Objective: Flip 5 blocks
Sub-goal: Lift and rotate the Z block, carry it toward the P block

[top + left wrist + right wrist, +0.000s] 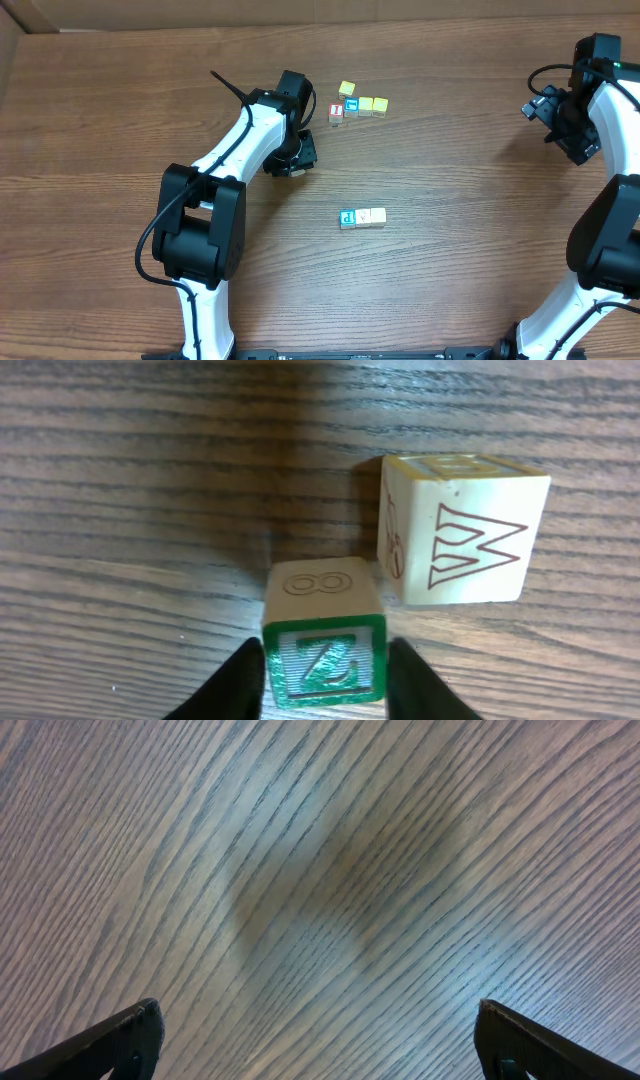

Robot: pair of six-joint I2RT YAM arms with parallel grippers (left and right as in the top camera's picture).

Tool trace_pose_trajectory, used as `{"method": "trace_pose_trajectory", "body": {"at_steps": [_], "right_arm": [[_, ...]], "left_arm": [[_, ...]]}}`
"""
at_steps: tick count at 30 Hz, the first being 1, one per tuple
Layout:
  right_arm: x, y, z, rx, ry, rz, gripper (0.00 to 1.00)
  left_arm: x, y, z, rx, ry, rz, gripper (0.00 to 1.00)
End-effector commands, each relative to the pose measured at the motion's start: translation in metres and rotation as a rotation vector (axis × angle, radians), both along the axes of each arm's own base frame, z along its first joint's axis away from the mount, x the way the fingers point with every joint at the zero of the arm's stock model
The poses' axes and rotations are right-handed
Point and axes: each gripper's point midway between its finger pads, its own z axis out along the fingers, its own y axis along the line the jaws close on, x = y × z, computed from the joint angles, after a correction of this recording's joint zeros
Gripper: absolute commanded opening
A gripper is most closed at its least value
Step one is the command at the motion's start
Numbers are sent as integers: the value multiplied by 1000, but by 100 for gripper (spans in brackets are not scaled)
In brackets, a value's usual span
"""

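Overhead: brown wood-grain desk [450, 280]; blue-faced "P" wooden cube [348, 218] in a row w/ two pale wooden cubes [378, 215], mid-desk.
Left wrist: left hand [325, 685] grips green-faced "Z" wooden cube [323, 630], fingers [240, 685] on both sides; whitish wooden cube w/ dark-red outlined letter [460, 530] just beside.
Right wrist: right hand [320, 1045] wide open over the wood grain.

between the black fingers [240, 682] of the left claw [325, 678], the z cube [323, 660] shows a green-bordered face with a green letter on pale hatching, under a cream top marked 8. ahead and right of the claw, a cream cube [462, 530] bears a red-outlined letter. the table [130, 510] is brown wood grain.
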Motion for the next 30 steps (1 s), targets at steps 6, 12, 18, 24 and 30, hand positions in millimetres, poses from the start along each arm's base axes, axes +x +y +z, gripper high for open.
{"method": "trace_pose_trajectory", "body": {"at_steps": [6,12,18,24,30], "right_arm": [[4,-3,17,-22,-41,2,100],[4,-3,17,-22,-40,2,100],[4,-3,17,-22,-41,2,100],[4,-3,17,-22,-41,2,100],[4,-3,17,-22,-41,2,100]], "left_arm": [[-1,0,-6,14,5,-70,28],[5,0,-6,33,-23,-115,36],[4,-1,-6,33,-22,-117,32],[-8,-12,-7,28,13,-150,18],[-27,-24,-7,22,72,-183,10]]}}
